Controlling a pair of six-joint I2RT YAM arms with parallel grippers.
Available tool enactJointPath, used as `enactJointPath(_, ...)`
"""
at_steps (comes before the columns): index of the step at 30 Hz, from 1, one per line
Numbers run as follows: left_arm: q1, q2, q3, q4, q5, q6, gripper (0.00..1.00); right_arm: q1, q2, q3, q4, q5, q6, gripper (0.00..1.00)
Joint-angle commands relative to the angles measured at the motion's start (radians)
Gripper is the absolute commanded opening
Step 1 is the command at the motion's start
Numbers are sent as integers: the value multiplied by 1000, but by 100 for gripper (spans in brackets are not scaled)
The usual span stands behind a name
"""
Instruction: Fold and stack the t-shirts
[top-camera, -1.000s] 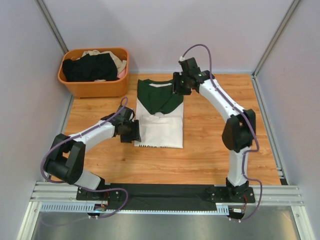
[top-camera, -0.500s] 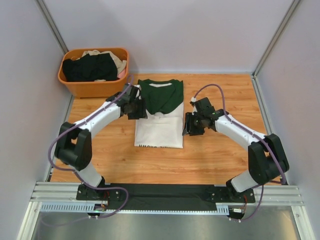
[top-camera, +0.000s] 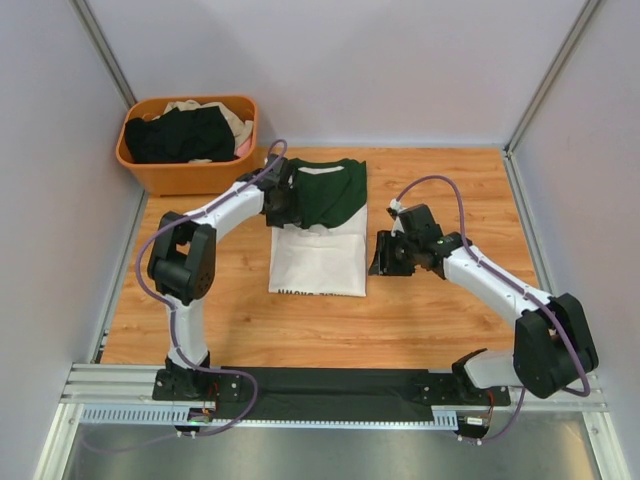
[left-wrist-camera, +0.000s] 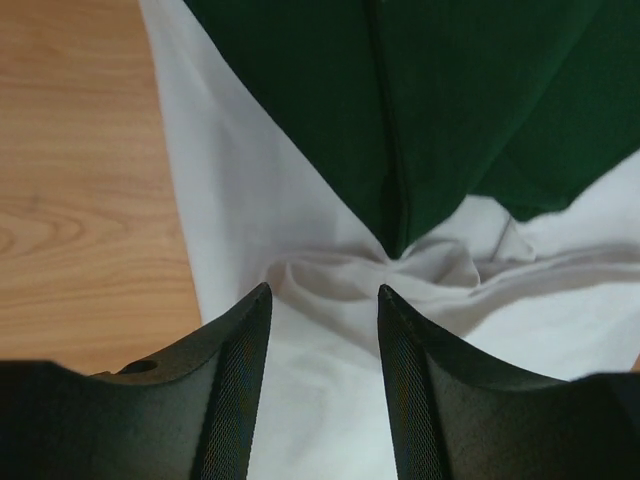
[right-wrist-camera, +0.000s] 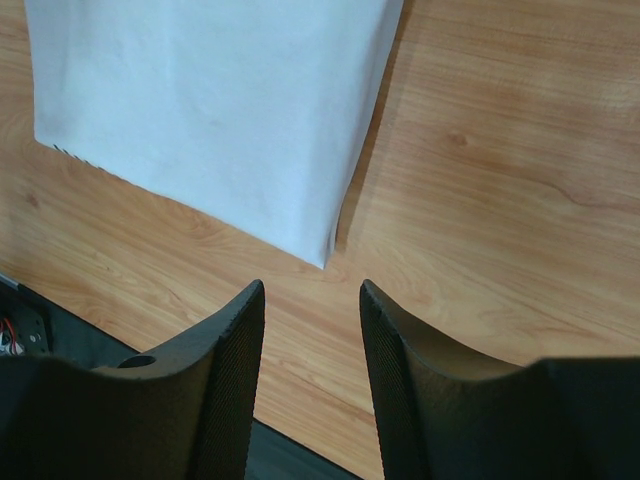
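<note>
Folded t-shirt on table, long axis 12-to-6, collar at 12; left gripper over its 11 o'clock corner, right gripper off its 3 o'clock edge, both jaws apart, open wood at 3.

No text, brand or number can be read in full. The only lettering is a thin strip of dark print on the folded white and green t-shirt, along the edge farthest from its collar. In the top view these letters are only partly readable. The right wrist view shows only a few small dark marks at that edge's corner.
</note>
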Motion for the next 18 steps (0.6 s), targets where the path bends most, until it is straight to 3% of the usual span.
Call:
enactJointPath(1, 29, 77, 103, -86, -150, 20, 54, -4, -23, -10, 24, -5, -12, 45)
enactJointPath(7, 74, 133, 193, -195, -210, 16, 49, -4, -28, -27, 22, -4, -11, 45)
enactJointPath(15, 63, -347, -150, -86, -168, 16, 64, -4, -22, -84, 114, -91, 20, 49)
enactJointPath(18, 63, -497, -306, -19, -96, 9, 70, -4, -3, -116, 163, -100, 52, 61)
